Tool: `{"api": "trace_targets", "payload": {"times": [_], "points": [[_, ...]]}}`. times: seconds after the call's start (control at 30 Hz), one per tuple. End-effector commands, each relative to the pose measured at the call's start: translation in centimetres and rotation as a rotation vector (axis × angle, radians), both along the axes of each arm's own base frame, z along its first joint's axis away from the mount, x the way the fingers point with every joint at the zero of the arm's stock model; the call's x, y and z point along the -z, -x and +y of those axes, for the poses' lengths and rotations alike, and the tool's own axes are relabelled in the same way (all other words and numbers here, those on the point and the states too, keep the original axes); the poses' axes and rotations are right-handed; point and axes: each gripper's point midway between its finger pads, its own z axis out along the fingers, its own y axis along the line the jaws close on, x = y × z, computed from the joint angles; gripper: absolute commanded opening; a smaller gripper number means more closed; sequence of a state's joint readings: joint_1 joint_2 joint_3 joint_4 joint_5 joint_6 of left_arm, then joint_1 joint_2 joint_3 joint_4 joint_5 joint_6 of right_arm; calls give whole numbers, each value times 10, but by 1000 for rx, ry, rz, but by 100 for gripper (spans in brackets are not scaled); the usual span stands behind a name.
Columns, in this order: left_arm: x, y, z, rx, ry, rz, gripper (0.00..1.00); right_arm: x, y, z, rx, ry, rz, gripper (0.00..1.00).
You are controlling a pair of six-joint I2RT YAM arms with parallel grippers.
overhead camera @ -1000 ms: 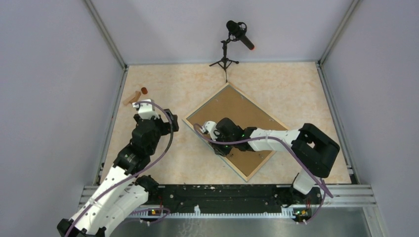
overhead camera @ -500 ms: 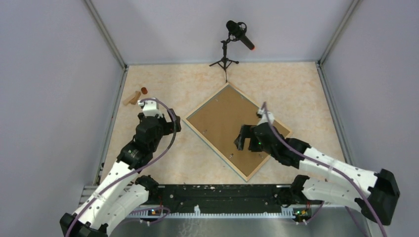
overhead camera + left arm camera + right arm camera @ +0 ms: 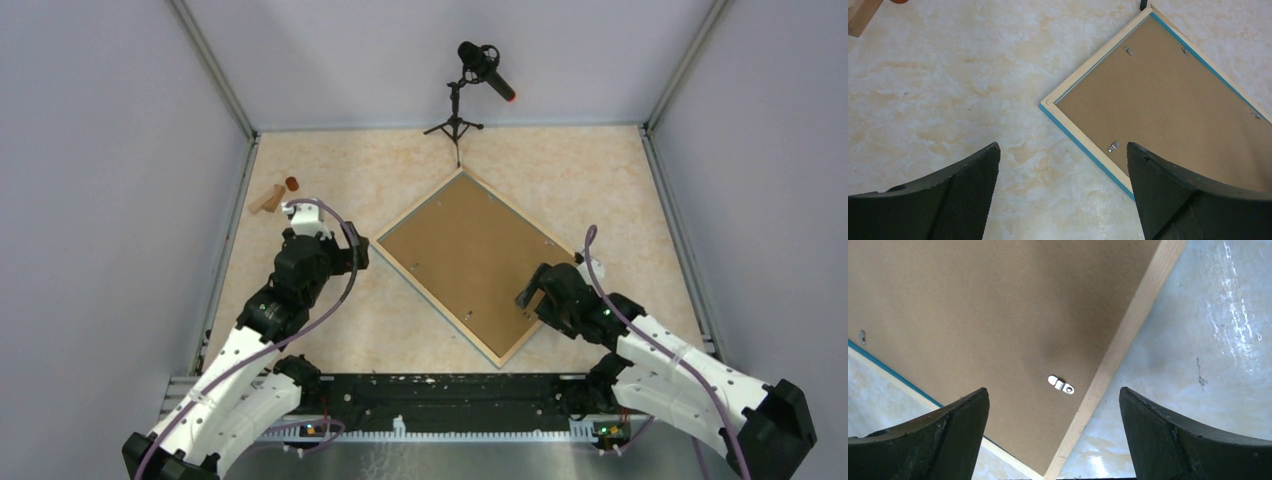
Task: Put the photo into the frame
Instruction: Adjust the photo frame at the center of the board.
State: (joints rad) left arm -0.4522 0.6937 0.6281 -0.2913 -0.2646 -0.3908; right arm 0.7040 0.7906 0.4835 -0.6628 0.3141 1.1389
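Note:
The frame (image 3: 420,206) lies face down in the middle of the table, turned like a diamond. Its light wood rim (image 3: 1095,56) has a blue outer edge. A brown backing board (image 3: 470,250) fills it, with small metal clips (image 3: 1061,385) along the rim (image 3: 1129,335). The photo is hidden. My left gripper (image 3: 350,252) hangs open over bare table just left of the frame's left corner (image 3: 1063,145). My right gripper (image 3: 533,291) hangs open above the frame's near-right edge (image 3: 1053,389), over one clip. Neither holds anything.
A microphone on a small tripod (image 3: 460,100) stands at the back centre. Small wooden pieces (image 3: 268,197) and a red-brown bit (image 3: 292,183) lie at the back left. Walls enclose the table on three sides.
The right arm swung from the board's left part to the frame's near-right edge, and its jaws went from nearly shut to open. The left arm barely shifted.

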Motion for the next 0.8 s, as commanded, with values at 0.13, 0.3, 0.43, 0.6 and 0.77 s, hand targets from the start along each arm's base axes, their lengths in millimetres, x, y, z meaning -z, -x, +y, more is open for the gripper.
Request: {"api": "trace_targets", "payload": {"times": [0.13,0.3,0.43,0.6,0.77], "points": [[-12,-3,-4,13,32,-51,98,5,-9,4,39,-34,-28,90],[-12,-3,-3,11,29,-52,98,3,-12,3,38,-17,-30,84],[-12,-3,-4,12,32,-51,98,4,-12,1,44,-13,-39,82],[-11,-4,-4,16,32,-47,98,10,-16,4,49,-17,-44,79],[-10,-4,-4,16,30,-44,98,19,-23,7,57,-8,-40,77]]}}
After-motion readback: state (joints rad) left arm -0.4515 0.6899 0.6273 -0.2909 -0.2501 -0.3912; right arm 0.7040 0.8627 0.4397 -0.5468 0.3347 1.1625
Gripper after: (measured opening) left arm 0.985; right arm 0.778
